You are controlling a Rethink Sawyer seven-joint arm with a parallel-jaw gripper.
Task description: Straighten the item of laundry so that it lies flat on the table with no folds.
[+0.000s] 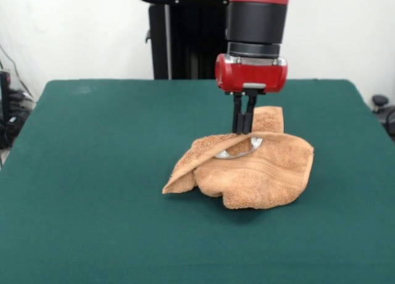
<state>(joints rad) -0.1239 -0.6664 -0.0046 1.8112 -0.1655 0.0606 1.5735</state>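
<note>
A dark green table (pixel 92 173) fills most of the frame. Right of centre lies a crumpled orange-tan towel (pixel 259 173), folded over itself. Directly above it, the red and black arm's gripper (pixel 244 128) reaches down, fingers narrowly together, empty, near the towel's top edge.

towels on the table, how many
1. One orange-tan towel lies crumpled right of the middle of the green table, under the tool, whose tips are closed and empty. A shiny silver object shows beneath it.
</note>
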